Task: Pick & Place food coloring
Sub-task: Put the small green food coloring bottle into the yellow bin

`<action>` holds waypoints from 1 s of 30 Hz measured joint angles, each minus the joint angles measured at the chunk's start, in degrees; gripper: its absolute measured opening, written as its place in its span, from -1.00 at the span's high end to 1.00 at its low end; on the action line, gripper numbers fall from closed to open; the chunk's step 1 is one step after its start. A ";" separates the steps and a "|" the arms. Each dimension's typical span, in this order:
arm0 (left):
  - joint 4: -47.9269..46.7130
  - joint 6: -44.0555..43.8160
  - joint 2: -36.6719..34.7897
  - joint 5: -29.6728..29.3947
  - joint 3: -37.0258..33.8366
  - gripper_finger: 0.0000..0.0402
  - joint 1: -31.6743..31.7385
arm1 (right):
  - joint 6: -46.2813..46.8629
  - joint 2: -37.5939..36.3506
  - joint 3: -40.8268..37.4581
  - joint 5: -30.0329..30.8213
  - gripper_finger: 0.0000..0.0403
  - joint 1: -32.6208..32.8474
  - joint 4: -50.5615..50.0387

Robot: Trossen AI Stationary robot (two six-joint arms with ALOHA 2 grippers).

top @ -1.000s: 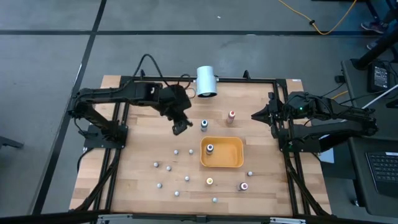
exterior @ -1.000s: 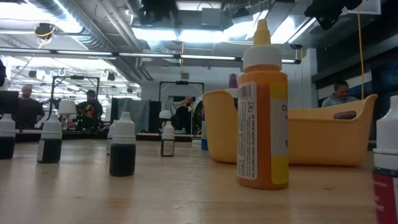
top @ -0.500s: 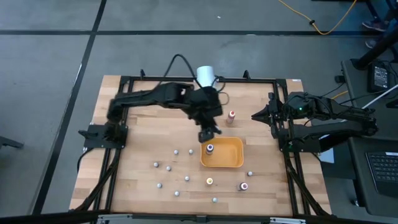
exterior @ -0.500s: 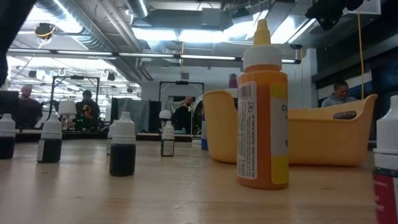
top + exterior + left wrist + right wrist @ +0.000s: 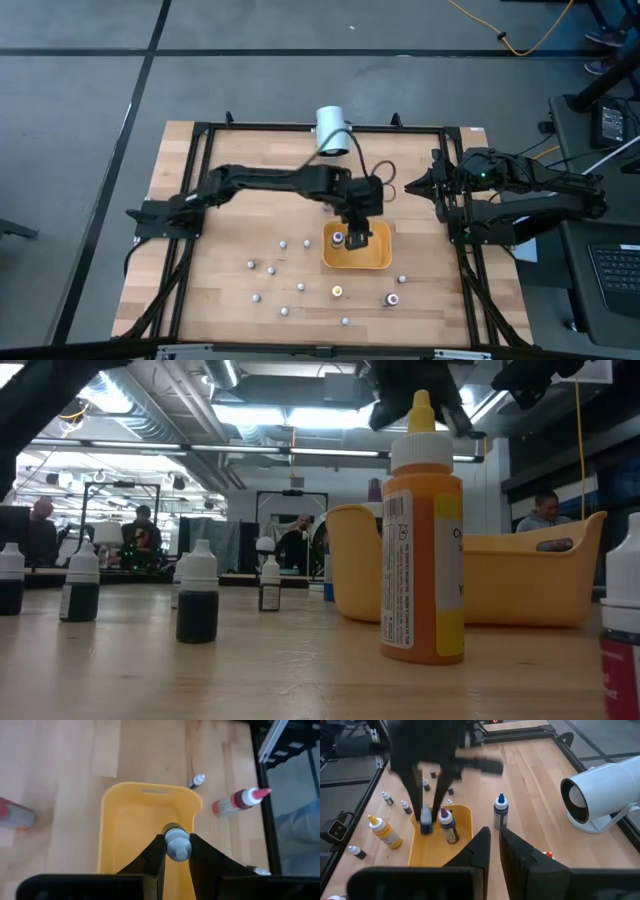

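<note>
Food coloring bottle (image 5: pixel 177 844) hangs clamped in my left gripper (image 5: pixel 177 851) over the yellow tray (image 5: pixel 380 258), one bottle already inside; about ten wait across the counter (image 5: pixel 230 240); my right gripper (image 5: pixel 492 842) idles, slightly open.

The left gripper (image 5: pixel 358 232) hangs over the tray (image 5: pixel 381 259), a food coloring bottle (image 5: pixel 177 845) between its fingers; 1 bottle (image 5: pixel 448 827) stands in the tray; others (image 5: pixel 272 281) dot the table's (image 5: pixel 230 225) left.

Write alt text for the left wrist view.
The left hand holds a small food coloring bottle by its pale cap, above the yellow tray. Beyond the tray, a red bottle stands on the wooden table.
</note>
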 joint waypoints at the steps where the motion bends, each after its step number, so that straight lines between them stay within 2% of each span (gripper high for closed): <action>1: 0.84 0.14 1.10 0.02 0.00 0.71 -0.04 | 0.00 -0.02 0.00 0.00 0.78 0.01 0.00; 16: 4.24 3.36 10.51 -5.28 -0.02 0.71 -0.35 | -0.33 0.00 0.00 -0.40 0.78 -0.01 -0.11; 30: 6.00 7.35 13.27 -6.99 0.01 0.71 -0.68 | -0.34 0.00 0.00 -0.42 0.78 -0.01 -0.18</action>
